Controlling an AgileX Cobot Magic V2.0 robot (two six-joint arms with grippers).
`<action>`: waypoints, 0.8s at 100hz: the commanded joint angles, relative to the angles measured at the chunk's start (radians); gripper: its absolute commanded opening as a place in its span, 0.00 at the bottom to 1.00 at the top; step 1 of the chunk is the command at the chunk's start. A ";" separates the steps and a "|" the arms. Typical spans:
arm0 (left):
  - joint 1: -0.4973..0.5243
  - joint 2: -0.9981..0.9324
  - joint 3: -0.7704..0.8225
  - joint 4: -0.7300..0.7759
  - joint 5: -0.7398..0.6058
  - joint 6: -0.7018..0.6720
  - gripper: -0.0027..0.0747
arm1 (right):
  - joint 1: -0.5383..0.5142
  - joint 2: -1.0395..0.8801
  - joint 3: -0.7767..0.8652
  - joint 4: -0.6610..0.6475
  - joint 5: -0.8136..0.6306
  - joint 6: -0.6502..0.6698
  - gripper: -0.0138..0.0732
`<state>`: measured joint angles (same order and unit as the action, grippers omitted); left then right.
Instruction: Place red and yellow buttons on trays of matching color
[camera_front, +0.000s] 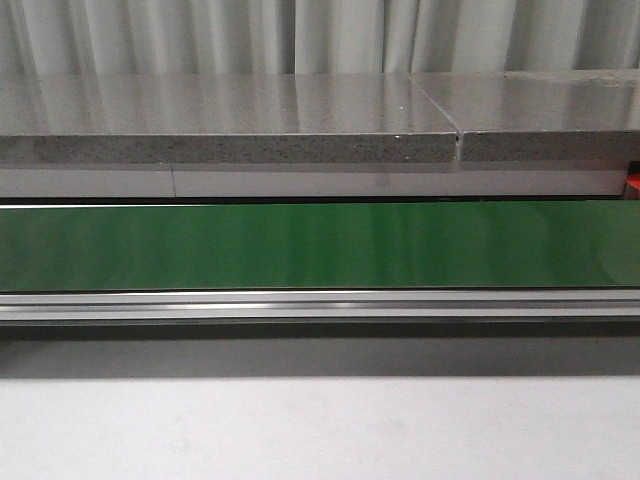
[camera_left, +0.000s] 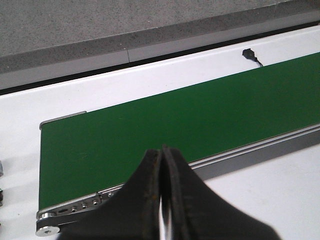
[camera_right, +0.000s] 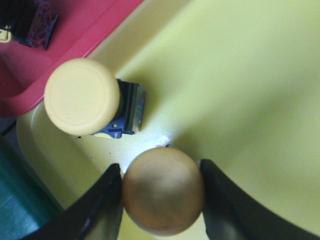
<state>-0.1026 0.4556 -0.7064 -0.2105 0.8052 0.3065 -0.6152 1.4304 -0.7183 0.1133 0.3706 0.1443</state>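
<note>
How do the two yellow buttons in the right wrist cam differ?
The free button lies in the yellow tray clear of the right hand; the held button sits between its fingers. The free button is brightly lit with its blue base showing; the held button is shadowed, base hidden. Both have round yellow caps.

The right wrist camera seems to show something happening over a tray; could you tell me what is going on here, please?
The right gripper is over the yellow tray with a yellow button between its fingers, apparently about to set it down. Another yellow button already lies in that tray, and a red tray sits beside it. The left gripper is shut and empty above the green conveyor belt, which carries no buttons in the front view.
</note>
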 joint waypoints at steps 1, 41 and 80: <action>-0.006 0.006 -0.027 -0.017 -0.067 -0.002 0.01 | -0.007 -0.026 -0.020 -0.003 -0.055 0.002 0.37; -0.006 0.006 -0.027 -0.017 -0.067 -0.002 0.01 | -0.007 -0.039 -0.020 0.014 -0.046 0.002 0.89; -0.006 0.006 -0.027 -0.017 -0.067 -0.002 0.01 | 0.089 -0.274 -0.035 -0.034 0.025 -0.053 0.85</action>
<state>-0.1026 0.4556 -0.7064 -0.2105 0.8052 0.3065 -0.5693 1.2259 -0.7183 0.0978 0.4062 0.1333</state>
